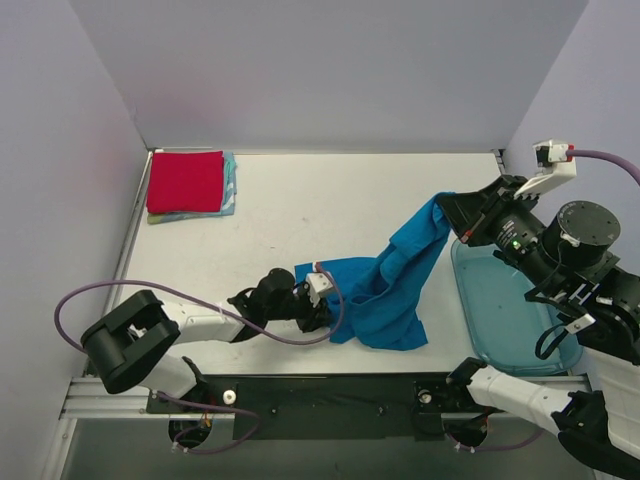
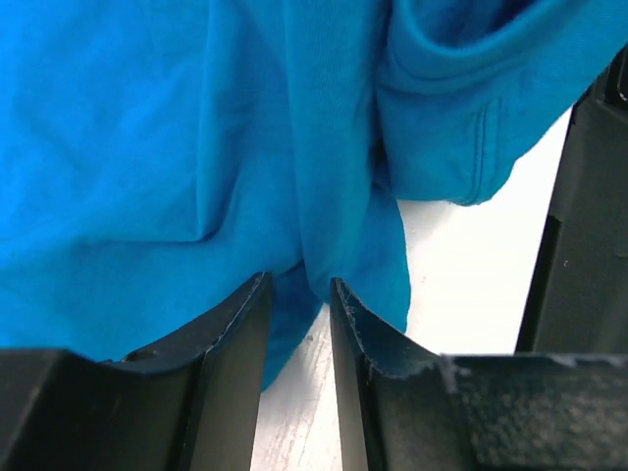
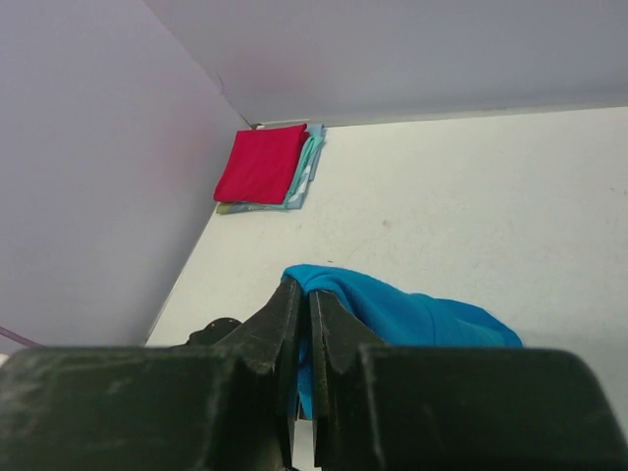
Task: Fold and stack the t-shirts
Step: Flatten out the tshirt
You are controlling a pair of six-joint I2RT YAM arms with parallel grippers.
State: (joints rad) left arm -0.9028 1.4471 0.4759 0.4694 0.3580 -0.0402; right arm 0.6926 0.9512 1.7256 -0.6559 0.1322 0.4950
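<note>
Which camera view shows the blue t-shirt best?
The top external view: almost the whole blue t-shirt is visible, one end lifted. The left wrist view shows only close folds; the right wrist view only a small bunch.

White-and-black arms (image 1: 200, 322); looping purple cables (image 1: 605, 155); matte black jaws

The tabletop (image 1: 330, 210) is white and flat. A see-through blue bin (image 1: 500, 310) sits on it at the right edge, close to the near right corner. The bin is low, with round corners, and part of it is hidden. Pale gray walls stand along three edges: the back wall (image 1: 330, 70), the left wall (image 1: 60, 180) and the right wall (image 1: 600, 90). Along the near edge runs a black bar (image 1: 330, 395), with a silver metal rail (image 1: 100, 400) at its left end.
</note>
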